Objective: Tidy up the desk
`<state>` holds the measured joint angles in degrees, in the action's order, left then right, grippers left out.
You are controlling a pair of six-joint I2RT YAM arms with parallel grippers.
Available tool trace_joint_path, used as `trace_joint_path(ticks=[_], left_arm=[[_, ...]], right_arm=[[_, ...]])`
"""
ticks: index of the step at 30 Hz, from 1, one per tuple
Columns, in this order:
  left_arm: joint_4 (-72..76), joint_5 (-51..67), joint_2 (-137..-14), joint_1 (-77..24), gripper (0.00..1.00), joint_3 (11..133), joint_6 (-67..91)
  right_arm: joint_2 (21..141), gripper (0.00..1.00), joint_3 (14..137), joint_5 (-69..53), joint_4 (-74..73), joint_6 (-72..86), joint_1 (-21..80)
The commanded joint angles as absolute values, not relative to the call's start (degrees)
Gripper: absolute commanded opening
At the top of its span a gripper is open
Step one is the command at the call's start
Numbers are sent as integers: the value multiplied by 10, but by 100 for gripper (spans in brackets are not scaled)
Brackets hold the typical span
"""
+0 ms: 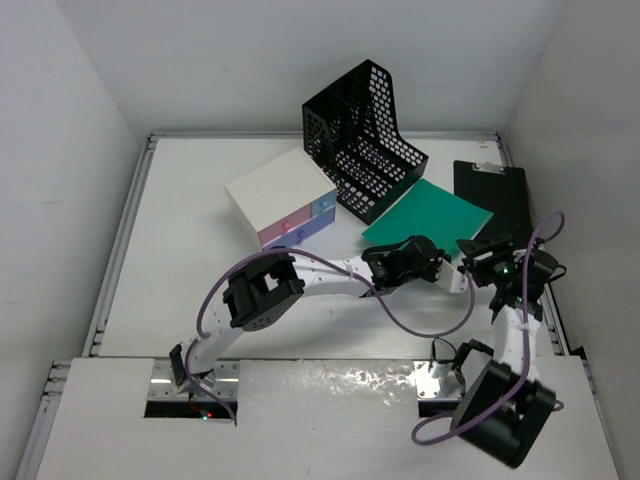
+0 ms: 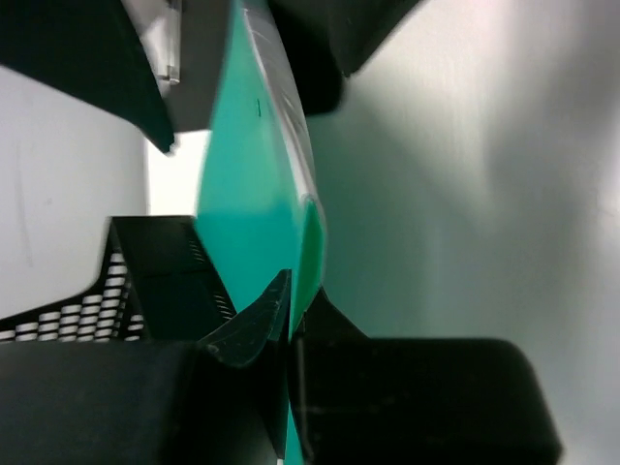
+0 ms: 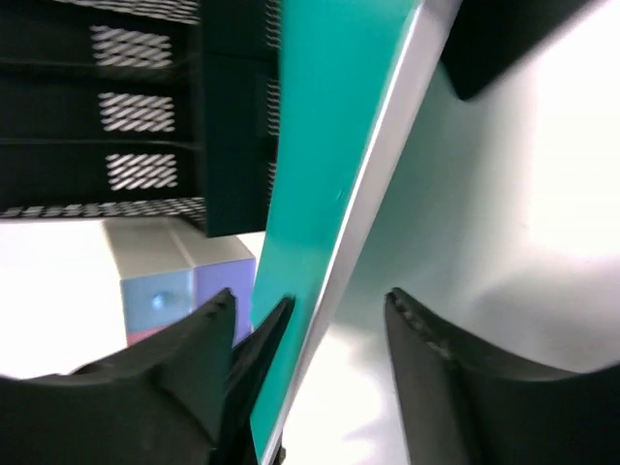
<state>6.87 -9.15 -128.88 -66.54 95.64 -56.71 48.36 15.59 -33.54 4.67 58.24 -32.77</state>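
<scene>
The white desk [image 1: 190,230] carries a green book [image 1: 425,212] right of centre. My left gripper [image 1: 428,250] is shut on the book's near edge and holds it tilted up off the desk. In the left wrist view the jaws [image 2: 294,310] pinch the thin green cover [image 2: 252,194]. My right gripper [image 1: 478,252] is open at the book's near right corner. In the right wrist view the book's edge [image 3: 329,145] runs between its spread fingers [image 3: 310,339], which do not press on it.
A black mesh file holder [image 1: 365,135] stands at the back, just behind the book, and also shows in the right wrist view [image 3: 126,116]. A white drawer box [image 1: 280,200] with pink and blue drawers sits to its left. A black clipboard [image 1: 495,195] lies at the right rail.
</scene>
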Motion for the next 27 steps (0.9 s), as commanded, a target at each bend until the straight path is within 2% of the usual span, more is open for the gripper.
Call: trace_joint_path(ticks=[1, 5, 8, 12, 17, 24, 25, 27], left_arm=[[97, -72, -1245, -664, 0, 926, -559], [109, -75, -1239, -665, 0, 913, -560], [111, -72, -1238, -665, 0, 914, -560], [110, -59, -1229, -664, 0, 900, -568], [107, -54, -1227, -665, 0, 890, -570], [88, -49, -1233, -667, 0, 904, -569], [86, -48, -1232, -667, 0, 905, -569], [80, -48, -1232, -669, 0, 906, -568]], right_arm=[[550, 63, 179, -338, 92, 556, -324], [627, 71, 206, -319, 94, 540, -324], [629, 78, 205, -286, 94, 539, -324], [700, 79, 230, -291, 135, 547, -324], [811, 76, 272, -312, 173, 553, -324], [879, 73, 284, -343, 242, 587, -323], [885, 72, 285, -346, 246, 589, -320], [898, 60, 288, -365, 262, 588, -318]])
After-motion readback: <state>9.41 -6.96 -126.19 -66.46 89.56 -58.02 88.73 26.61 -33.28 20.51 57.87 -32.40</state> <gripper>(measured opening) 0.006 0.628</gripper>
